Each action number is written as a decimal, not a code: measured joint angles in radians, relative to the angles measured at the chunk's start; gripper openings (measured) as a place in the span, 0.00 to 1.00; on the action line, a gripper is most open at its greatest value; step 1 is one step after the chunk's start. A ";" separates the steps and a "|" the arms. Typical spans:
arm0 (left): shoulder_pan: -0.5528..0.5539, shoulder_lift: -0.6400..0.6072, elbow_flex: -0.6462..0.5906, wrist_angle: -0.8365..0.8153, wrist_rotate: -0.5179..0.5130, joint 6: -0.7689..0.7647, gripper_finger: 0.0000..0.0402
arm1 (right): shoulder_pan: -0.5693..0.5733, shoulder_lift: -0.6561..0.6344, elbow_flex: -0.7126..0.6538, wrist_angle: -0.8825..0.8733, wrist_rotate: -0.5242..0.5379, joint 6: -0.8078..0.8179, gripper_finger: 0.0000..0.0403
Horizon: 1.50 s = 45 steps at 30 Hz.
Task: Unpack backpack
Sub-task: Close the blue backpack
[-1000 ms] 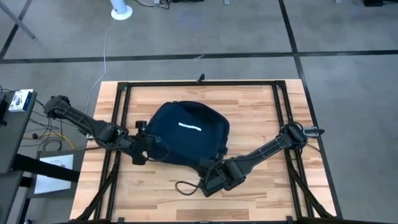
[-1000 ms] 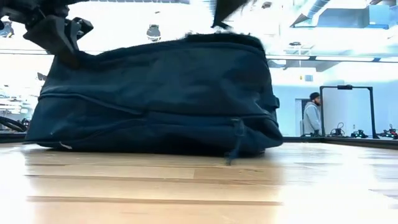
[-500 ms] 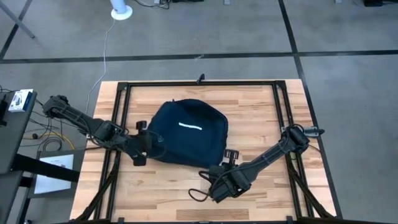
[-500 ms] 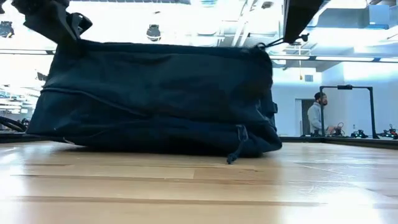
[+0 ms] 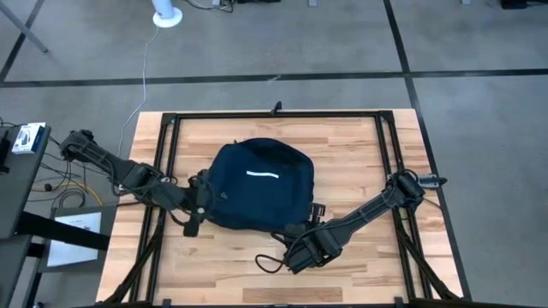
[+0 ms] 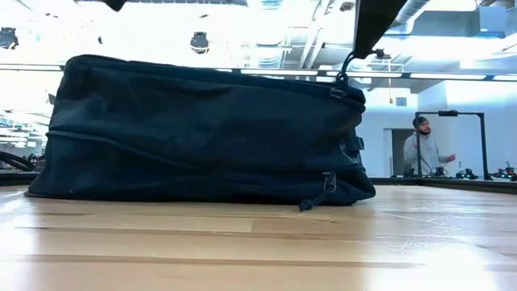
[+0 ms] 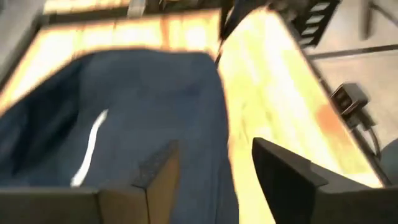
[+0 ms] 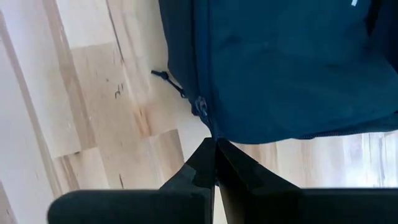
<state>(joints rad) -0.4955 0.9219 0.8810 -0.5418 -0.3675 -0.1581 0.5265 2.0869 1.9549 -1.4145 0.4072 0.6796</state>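
**Gripping the backpack's zipper cord on the bench**

Lying flat near the middle of the wooden bench (image 5: 360, 145) was a large, rounded, dark navy fabric backpack (image 5: 261, 184) with a short white stripe. The right gripper (image 8: 215, 151), at the backpack's near edge, had its fingers pressed together on the cord of a zipper pull. The left gripper (image 7: 214, 171) hovered at the backpack's left side, fingers apart, holding nothing.

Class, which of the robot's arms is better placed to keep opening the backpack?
Probably the right: its gripper is shut at the backpack edge by a zipper. The left gripper is open, holding nothing.
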 joint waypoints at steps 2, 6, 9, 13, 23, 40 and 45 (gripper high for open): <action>-0.007 0.026 0.000 0.049 0.000 0.065 0.49 | -0.005 0.000 0.000 0.013 0.010 -0.003 0.00; -0.007 0.151 -0.003 0.116 -0.001 0.203 0.49 | -0.007 0.000 0.000 0.034 0.048 -0.005 0.00; -0.007 0.267 -0.002 0.244 -0.006 0.301 0.49 | -0.013 0.000 0.000 0.041 0.064 -0.003 0.00; 0.010 0.422 0.000 0.399 -0.076 0.435 0.49 | -0.020 0.001 0.000 0.041 0.071 -0.002 0.00; 0.086 0.687 0.078 0.509 -0.038 0.471 0.53 | -0.018 0.001 0.000 0.043 0.091 0.000 0.00; 0.159 0.724 0.171 0.300 0.056 0.397 0.08 | -0.008 0.000 0.000 0.077 0.090 0.007 0.00; 0.158 0.717 0.178 0.184 0.058 0.387 0.01 | 0.002 -0.014 0.000 0.049 0.087 0.038 0.00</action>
<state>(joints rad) -0.3376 1.6394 1.0592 -0.3575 -0.3094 0.2286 0.5284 2.0730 1.9545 -1.3654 0.4942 0.7173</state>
